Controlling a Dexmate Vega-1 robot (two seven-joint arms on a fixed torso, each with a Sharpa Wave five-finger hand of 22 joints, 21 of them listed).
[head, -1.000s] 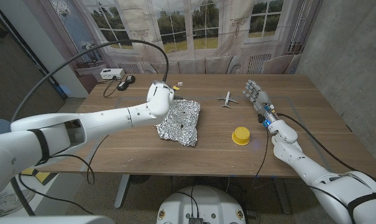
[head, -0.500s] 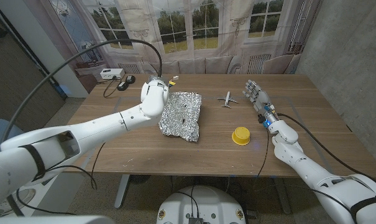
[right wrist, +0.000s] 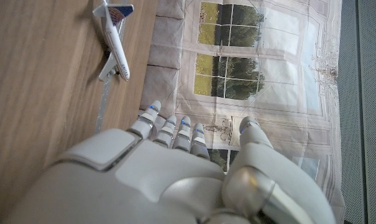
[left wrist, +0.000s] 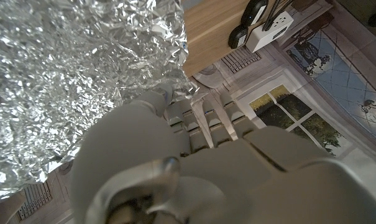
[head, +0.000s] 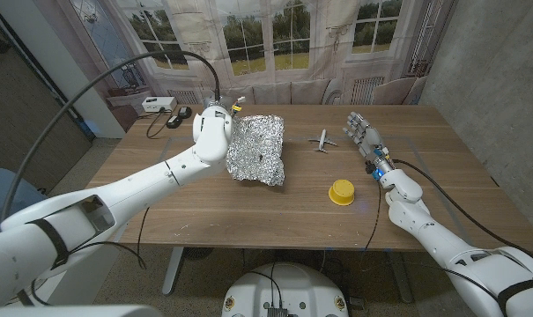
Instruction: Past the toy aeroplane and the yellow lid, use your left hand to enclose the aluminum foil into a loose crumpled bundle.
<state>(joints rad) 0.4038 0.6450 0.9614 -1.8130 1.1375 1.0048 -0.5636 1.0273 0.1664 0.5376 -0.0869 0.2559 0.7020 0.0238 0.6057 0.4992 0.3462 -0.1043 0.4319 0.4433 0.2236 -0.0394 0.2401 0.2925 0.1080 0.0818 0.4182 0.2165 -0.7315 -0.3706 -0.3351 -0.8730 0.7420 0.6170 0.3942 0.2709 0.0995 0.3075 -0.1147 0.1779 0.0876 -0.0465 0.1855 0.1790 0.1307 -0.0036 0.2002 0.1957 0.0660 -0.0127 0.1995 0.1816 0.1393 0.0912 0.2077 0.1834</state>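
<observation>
Table: wooden, windowed backdrop behind.
Left hand: grips foil by its 9 o'clock edge, sheet raised.
Right hand: empty, fingers apart.
Plane: 12 o'clock of lid.

Window-print backdrop hangs behind wooden table.

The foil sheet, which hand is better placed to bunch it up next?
Left. The left hand already touches the foil sheet at its edge, while the right hand stands past the toy aeroplane.

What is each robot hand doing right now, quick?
Left hand: holding the aluminum foil by its edge.
Right hand: open, holding nothing.
</observation>
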